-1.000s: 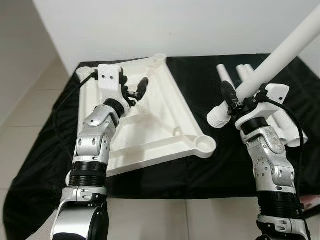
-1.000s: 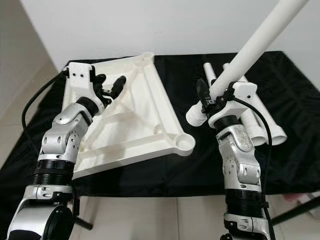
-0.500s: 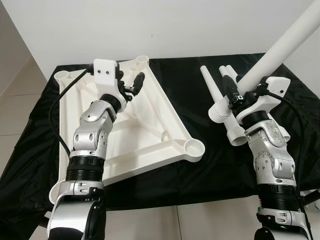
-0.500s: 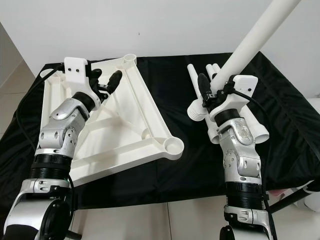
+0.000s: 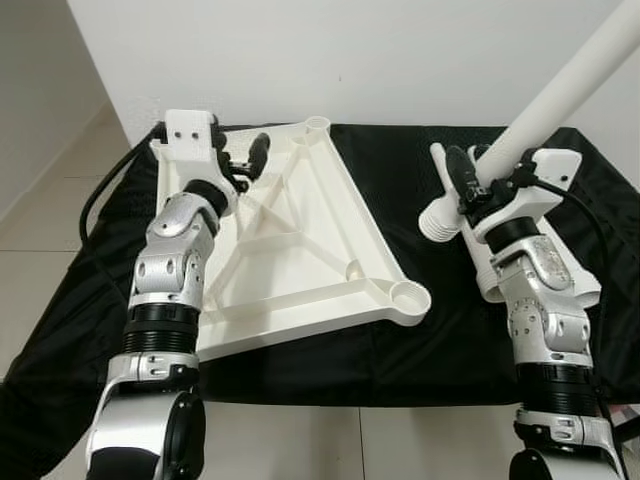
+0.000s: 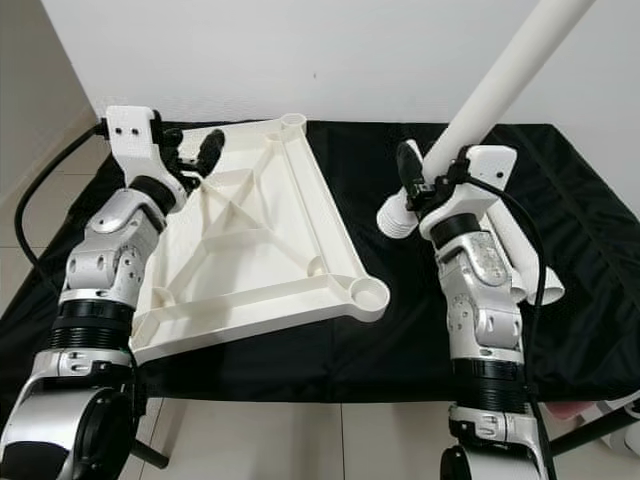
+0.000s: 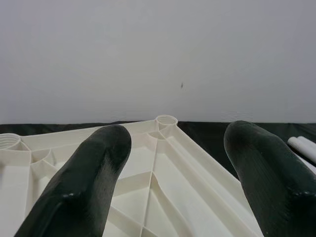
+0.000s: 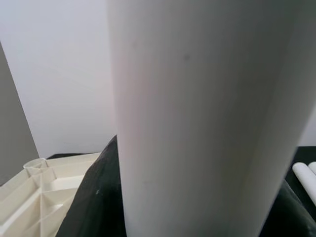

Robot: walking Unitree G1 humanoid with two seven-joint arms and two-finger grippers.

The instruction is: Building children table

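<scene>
A white tabletop (image 5: 300, 240) lies upside down on the black cloth, ribs up, with round leg sockets at its corners; the nearest socket (image 5: 408, 297) faces me. My left gripper (image 5: 242, 158) hovers open above the tabletop's far left part, its two fingers (image 7: 84, 182) spread with nothing between them. My right gripper (image 5: 487, 178) is shut on a long white table leg (image 5: 560, 95). The leg slants up to the right, and its threaded end (image 5: 437, 220) hangs above the cloth, right of the tabletop. In the right wrist view the leg (image 8: 197, 123) sits between the dark fingers.
More white legs (image 6: 530, 260) lie on the cloth behind and beside my right arm. The black cloth (image 5: 440, 340) covers the work surface up to a white wall. Pale floor tiles (image 5: 40, 230) lie to the left, and a black cable (image 5: 110, 195) loops from my left wrist.
The camera view has shifted. My left gripper has drifted toward the tabletop's far edge, still open. The right gripper keeps its hold on the leg at much the same slant.
</scene>
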